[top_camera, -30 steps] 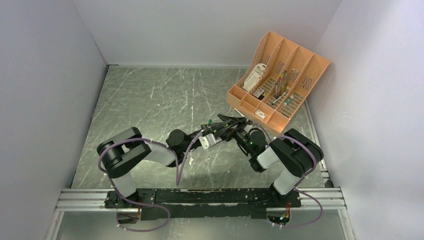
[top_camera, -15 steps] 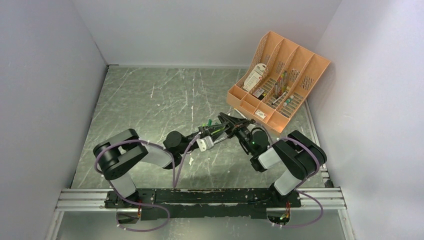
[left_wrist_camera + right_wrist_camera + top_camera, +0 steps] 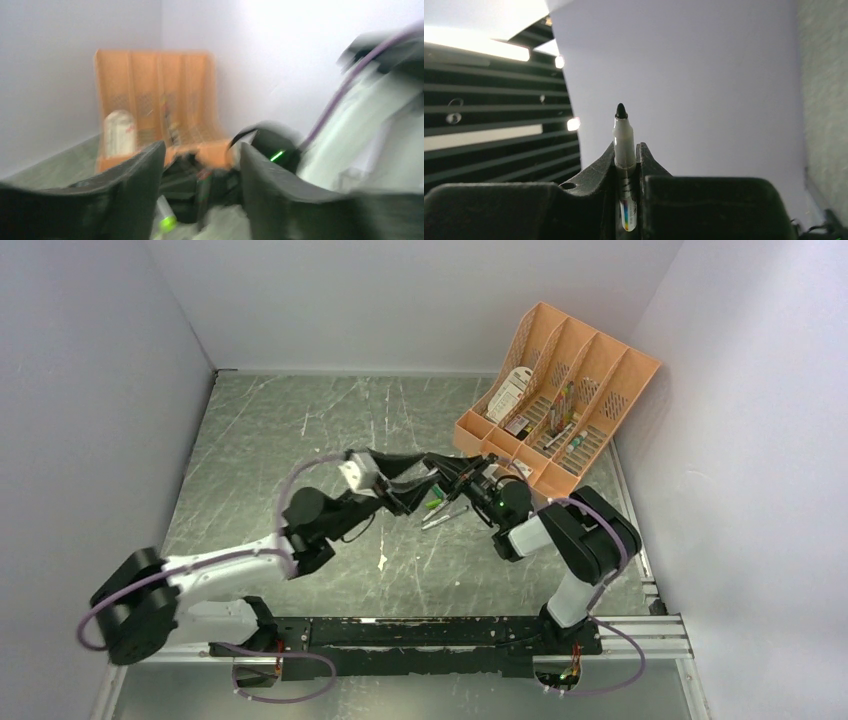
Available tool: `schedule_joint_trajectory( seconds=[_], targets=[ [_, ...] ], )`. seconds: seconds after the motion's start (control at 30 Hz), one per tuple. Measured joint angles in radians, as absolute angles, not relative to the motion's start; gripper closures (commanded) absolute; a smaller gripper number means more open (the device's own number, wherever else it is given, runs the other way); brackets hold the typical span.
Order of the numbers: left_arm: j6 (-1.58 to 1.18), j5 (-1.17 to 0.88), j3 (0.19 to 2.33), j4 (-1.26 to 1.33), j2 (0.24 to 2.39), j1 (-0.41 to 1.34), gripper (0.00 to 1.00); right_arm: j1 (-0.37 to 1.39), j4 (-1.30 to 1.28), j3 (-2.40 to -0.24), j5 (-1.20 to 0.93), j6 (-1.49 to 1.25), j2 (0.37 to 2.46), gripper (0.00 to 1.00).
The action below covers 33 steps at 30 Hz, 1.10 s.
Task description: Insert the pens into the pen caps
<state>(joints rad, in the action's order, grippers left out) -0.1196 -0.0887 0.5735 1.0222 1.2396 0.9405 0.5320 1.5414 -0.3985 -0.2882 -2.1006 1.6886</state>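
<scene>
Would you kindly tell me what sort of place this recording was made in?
Probably a robot lab test cell: plain white walls box in a scratched grey tabletop, and two arms are bolted to a metal rail.

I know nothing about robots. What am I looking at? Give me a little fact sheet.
right pincer: shut on a bare pen, dark tip sticking out past the fingers
left pincer: open, holding nothing; its camera view is blurred
loose pen: pale, green cap beside it, lying on the table below the left pincer
orange organizer: far right corner, mixed stationery inside
job state: the held pen has no cap yet
</scene>
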Motion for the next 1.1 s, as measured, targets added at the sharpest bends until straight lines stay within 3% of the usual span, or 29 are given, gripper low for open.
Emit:
schedule_joint_trajectory(
  seconds=[0.2,0.27,0.47,0.63,0.83,0.97,1.1],
  targets=[
    [-0.345,0.016,0.586,0.932,0.950,0.902,0.00,0.467,1.538,-0.455,-0.335,-2.015,1.804,1.00],
    [-0.403,0.025,0.588,0.875,0.908,0.857,0.05,0.472,1.539,-0.474,-0.350,-1.991,1.825,1.00],
    [-0.523,-0.017,0.644,0.581,0.965,0.743,0.00,0.474,1.539,-0.496,-0.391,-1.860,1.835,1.00],
    [-0.607,-0.143,0.649,0.498,1.011,0.639,0.00,0.472,1.457,-0.522,-0.435,-1.642,1.745,1.00],
    [-0.839,-0.456,0.624,0.764,1.136,0.481,0.13,0.474,1.114,-0.592,-0.415,-1.258,1.445,1.00],
    [-1.030,-0.614,0.596,1.055,1.262,0.436,0.09,0.479,0.918,-0.606,-0.392,-1.013,1.255,1.00],
    [-1.100,-0.716,0.595,1.172,1.323,0.455,0.07,0.486,0.801,-0.606,-0.399,-0.868,1.179,1.00]
  ],
)
